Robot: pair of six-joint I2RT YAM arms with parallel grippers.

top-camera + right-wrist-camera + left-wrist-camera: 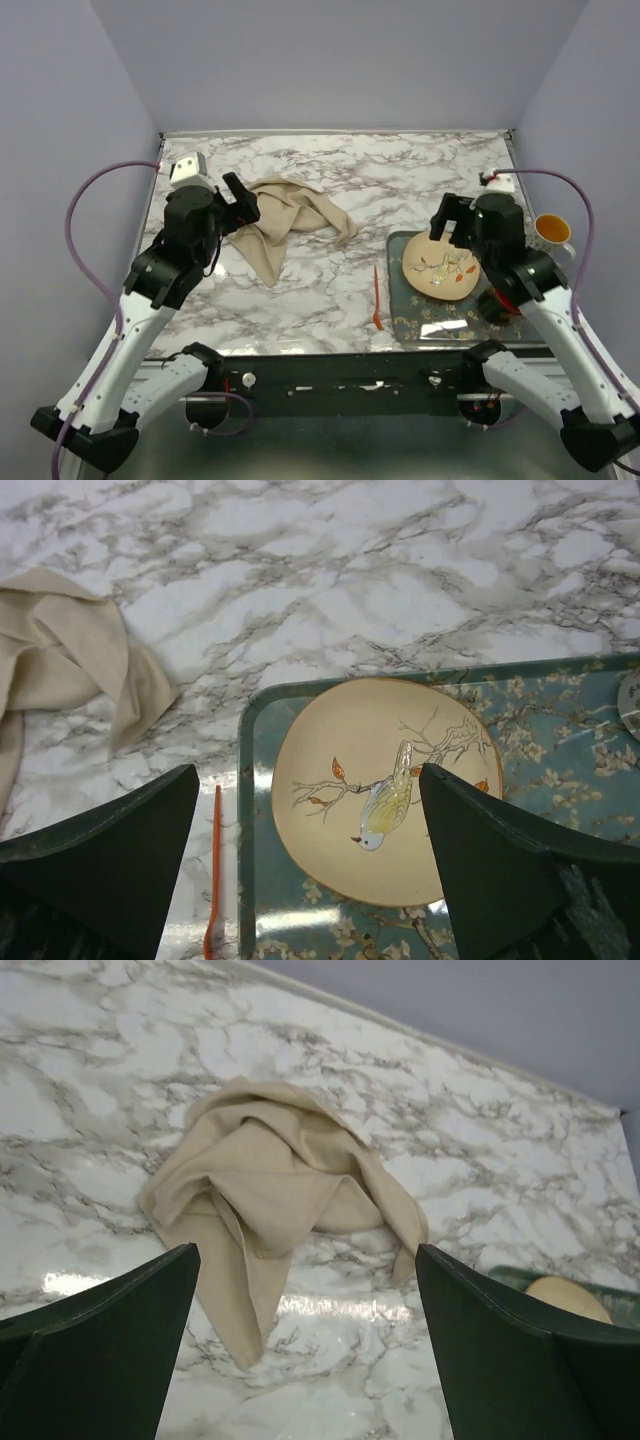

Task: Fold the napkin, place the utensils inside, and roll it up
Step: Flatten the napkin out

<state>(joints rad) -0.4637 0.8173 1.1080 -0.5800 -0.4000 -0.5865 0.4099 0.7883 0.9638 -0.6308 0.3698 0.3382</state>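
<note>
Currently crumpled napkin ahead of left hand, fingers apart; right hand likewise, above plate.

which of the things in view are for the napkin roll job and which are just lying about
For the job:
- crumpled tan napkin, not yet folded
- orange utensil, lying just left of the tray

Just lying about:
- bird-pattern plate, sitting on the tray
- the floral teal tray itself
- mug at the far right
</note>
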